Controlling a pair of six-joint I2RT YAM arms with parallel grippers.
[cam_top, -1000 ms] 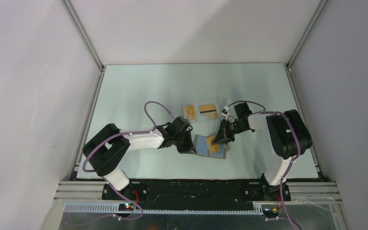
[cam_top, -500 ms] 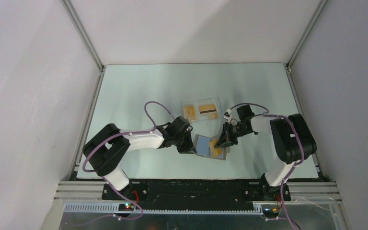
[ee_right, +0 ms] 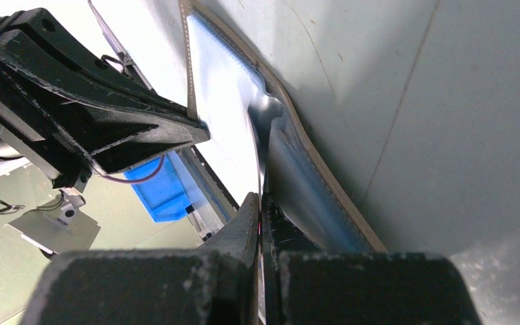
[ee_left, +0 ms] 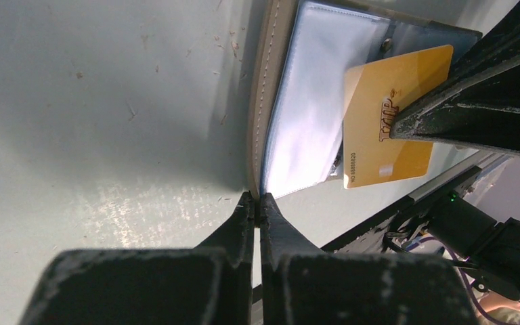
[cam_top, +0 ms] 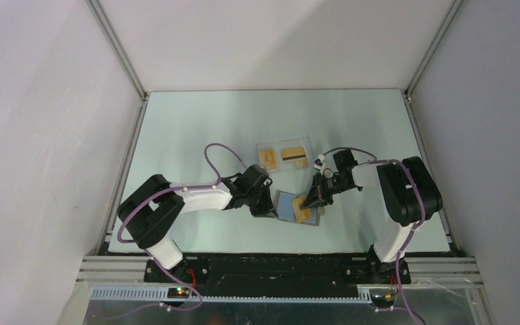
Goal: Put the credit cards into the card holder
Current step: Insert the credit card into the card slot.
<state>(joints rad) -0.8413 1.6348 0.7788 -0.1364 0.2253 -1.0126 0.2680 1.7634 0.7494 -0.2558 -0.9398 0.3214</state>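
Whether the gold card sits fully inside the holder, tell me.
No; the gold card sticks out past the card holder's edge.

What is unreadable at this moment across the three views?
- Left wrist: credit card corner covered by a right finger; entry into a card holder pocket unclear.
- Right wrist: that card sits edge-on in the right end effector; face unseen.
- Top: cards inside the clear box too small to read.

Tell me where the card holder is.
Top view: the card holder lies open between the left end effector and the right end effector, below the clear box.
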